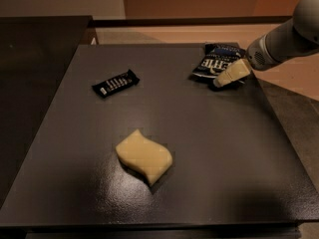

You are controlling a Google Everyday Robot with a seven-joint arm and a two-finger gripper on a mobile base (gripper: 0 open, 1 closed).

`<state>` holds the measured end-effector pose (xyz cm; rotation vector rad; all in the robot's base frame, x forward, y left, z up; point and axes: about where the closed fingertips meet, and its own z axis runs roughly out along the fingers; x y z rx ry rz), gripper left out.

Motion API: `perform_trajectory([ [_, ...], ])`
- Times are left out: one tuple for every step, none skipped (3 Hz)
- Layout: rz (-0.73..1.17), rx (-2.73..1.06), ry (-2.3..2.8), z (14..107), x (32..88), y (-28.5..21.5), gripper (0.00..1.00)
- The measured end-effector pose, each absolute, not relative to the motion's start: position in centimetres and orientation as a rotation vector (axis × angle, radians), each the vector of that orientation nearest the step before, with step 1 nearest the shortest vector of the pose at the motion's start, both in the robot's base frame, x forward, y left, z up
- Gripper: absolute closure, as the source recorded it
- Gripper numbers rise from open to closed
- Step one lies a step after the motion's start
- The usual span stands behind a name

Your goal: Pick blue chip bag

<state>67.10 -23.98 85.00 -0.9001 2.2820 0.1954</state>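
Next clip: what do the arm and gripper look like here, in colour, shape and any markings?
The arm is smooth pale grey, built of rounded, tube-like sections, with a small dark dotted patch near the wrist. No cables or lettering show. The gripper, at the far right of the table by the chip bag, is cream-coloured right to its tip.

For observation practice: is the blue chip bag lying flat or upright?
Flat: chip bag lettering faces up on the table; pincer at its right edge.
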Motion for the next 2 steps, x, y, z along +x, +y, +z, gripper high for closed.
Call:
perform_trajectory([
  [0.281, -0.873, 2.281, 85.16, 67.11, -23.23, 0.18],
  [0.338, -0.864, 2.280, 85.22, 66.81, -22.51, 0.41],
])
